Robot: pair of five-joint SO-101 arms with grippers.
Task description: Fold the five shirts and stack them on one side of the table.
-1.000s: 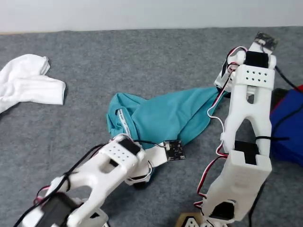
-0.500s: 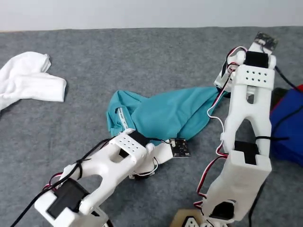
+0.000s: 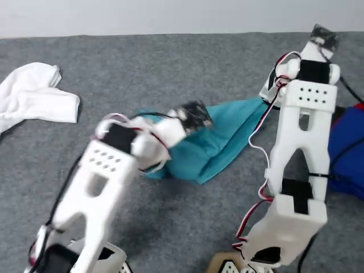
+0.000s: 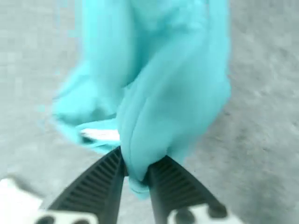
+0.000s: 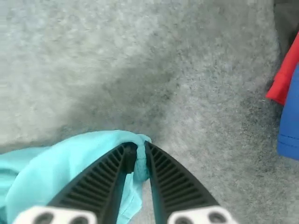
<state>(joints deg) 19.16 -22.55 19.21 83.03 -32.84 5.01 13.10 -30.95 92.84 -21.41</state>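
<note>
A teal shirt [image 3: 222, 139] lies bunched across the middle of the grey table, stretched between both arms. My left gripper [image 4: 135, 179] is shut on a fold of the teal shirt [image 4: 159, 93], which hangs from its jaws above the cloth surface. In the high view the left arm's wrist [image 3: 170, 128] sits over the shirt's left part. My right gripper [image 5: 138, 161] is shut on a corner of the teal shirt [image 5: 60, 163] at the shirt's far right end, by the right arm [image 3: 304, 91].
A white shirt [image 3: 34, 99] lies crumpled at the table's far left. A blue shirt [image 3: 347, 153] sits at the right edge, with a red one [image 5: 282, 77] beside it in the right wrist view. Bare grey table [image 3: 170, 62] lies behind the teal shirt.
The left arm has swung up and back from the front of the table, lifting the shirt's left part and bunching it toward the right. The right arm has barely shifted.
</note>
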